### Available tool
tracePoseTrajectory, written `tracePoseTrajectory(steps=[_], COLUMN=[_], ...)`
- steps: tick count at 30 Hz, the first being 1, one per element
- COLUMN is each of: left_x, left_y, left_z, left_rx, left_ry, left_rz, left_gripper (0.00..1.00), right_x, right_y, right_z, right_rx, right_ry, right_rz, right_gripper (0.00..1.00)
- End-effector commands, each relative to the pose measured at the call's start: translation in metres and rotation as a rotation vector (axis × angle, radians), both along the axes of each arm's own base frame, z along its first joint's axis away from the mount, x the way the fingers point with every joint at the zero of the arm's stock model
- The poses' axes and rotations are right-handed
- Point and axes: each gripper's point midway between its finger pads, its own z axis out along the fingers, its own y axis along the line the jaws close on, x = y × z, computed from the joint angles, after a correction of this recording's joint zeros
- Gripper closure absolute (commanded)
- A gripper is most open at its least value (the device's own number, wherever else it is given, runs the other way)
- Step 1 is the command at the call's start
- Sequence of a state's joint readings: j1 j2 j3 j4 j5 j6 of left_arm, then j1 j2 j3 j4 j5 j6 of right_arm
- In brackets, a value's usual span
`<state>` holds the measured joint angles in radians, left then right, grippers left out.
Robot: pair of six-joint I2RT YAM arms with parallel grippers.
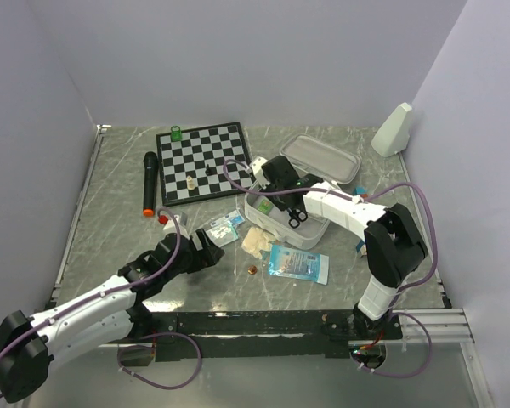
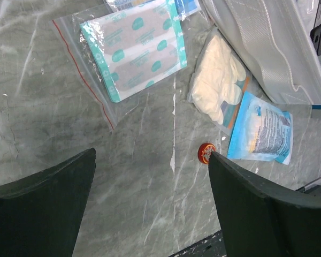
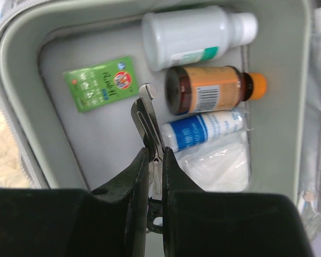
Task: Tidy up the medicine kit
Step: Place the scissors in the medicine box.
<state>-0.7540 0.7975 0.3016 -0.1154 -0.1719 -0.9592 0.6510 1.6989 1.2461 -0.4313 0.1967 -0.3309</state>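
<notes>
The medicine kit [image 1: 316, 238] lies open at mid-table, its lid [image 1: 321, 157] folded back behind it. Over the tray, my right gripper [image 1: 276, 191] is shut on scissors [image 1: 297, 217]. In the right wrist view the metal blades of the scissors [image 3: 147, 120] stick out past the gripper [image 3: 156, 155] above the kit's grey inside [image 3: 69, 139]. A white bottle [image 3: 192, 35], brown bottle [image 3: 214, 90], blue-white roll [image 3: 200, 130] and green packet [image 3: 101, 83] lie inside. My left gripper [image 1: 214, 253] [image 2: 152, 155] hangs open over bare table.
To the left and front of the kit lie a plasters bag [image 2: 134, 51], a white glove pack [image 2: 216, 80], a blue sachet [image 2: 262, 128] and a small red disc [image 2: 205, 152]. A chessboard [image 1: 206, 161] and a black stick [image 1: 150, 183] are at the back left. A white object [image 1: 393, 129] stands back right.
</notes>
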Motion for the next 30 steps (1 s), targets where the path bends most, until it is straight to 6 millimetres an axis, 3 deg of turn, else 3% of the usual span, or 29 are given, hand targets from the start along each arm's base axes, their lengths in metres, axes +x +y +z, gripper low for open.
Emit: tracePoseTrajectory(steps=[1, 7, 21, 25, 30], left_x=[0.003, 0.001, 0.001, 0.0, 0.0], left_y=[-0.006, -0.004, -0.003, -0.003, -0.003], left_z=[0.006, 0.005, 0.002, 0.001, 0.001], left_rx=[-0.02, -0.018, 0.006, 0.01, 0.013], left_ry=[-0.025, -0.025, -0.017, -0.013, -0.011], left_rz=[-0.025, -0.019, -0.029, -0.033, -0.038], left_gripper=[0.09, 0.09, 0.09, 0.09, 0.09], right_x=[0.003, 0.013, 0.032, 0.03, 0.036], right_y=[0.009, 0.013, 0.0, 0.004, 0.003], right_z=[0.005, 0.004, 0.003, 0.0, 0.017], right_rx=[0.026, -0.003, -0.118, -0.119, -0.101], right_ry=[-0.013, -0.006, -0.081, -0.067, -0.096], right_rz=[0.07, 0.082, 0.079, 0.084, 0.04], right_gripper=[0.97, 0.97, 0.91, 0.78, 0.53])
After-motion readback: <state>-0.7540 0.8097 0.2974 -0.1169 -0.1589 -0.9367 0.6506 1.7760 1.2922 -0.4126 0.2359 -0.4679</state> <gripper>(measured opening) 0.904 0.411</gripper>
